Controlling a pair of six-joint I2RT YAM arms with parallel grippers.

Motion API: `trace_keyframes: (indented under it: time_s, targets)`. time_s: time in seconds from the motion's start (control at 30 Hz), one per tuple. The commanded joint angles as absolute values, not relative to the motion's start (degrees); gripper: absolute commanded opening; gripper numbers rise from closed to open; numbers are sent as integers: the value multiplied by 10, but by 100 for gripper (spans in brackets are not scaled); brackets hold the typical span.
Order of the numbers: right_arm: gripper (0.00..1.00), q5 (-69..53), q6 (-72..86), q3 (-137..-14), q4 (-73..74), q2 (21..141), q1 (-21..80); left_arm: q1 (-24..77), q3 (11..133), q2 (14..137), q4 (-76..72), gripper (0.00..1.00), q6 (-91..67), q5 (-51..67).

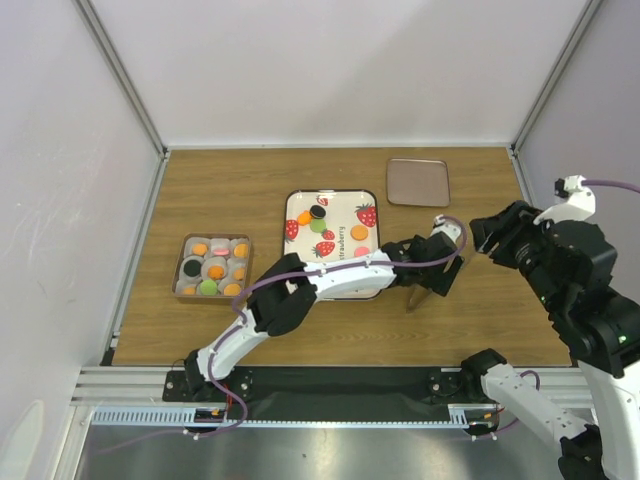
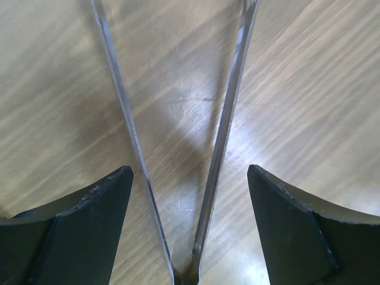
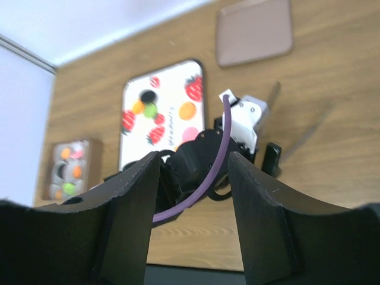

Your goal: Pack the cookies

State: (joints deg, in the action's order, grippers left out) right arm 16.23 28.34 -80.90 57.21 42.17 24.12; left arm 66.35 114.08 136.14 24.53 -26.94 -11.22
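Loose cookies (image 1: 318, 219) lie on the strawberry-print tray (image 1: 336, 283): orange, black, green and pink discs. More cookies sit in paper cups in the brown box (image 1: 183, 268) at the left. My left gripper (image 1: 436, 272) reaches past the tray's right side and stands open low over the wood. Metal tongs (image 2: 228, 113) lie between its fingers (image 2: 95, 202), touching neither one. My right gripper (image 3: 195, 157) hangs open and empty at the right, raised above the table. It looks down on the left wrist, the tray (image 3: 136, 154) and the box (image 3: 89, 155).
A flat brown lid (image 1: 417, 181) lies at the back right, also seen as the lid (image 3: 254, 31) in the right wrist view. White walls close the table in at the back and both sides. The left arm's body crosses the tray's near edge.
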Motion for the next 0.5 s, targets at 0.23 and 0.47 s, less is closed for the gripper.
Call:
trace_keyframes:
  time_s: [0.23, 0.47]
  targets:
    - [60, 167, 267, -918, 469, 522, 239, 570, 1001, 1124, 172, 85, -352, -54]
    - [62, 89, 230, -965, 419, 665, 172, 499, 754, 897, 131, 85, -406, -39]
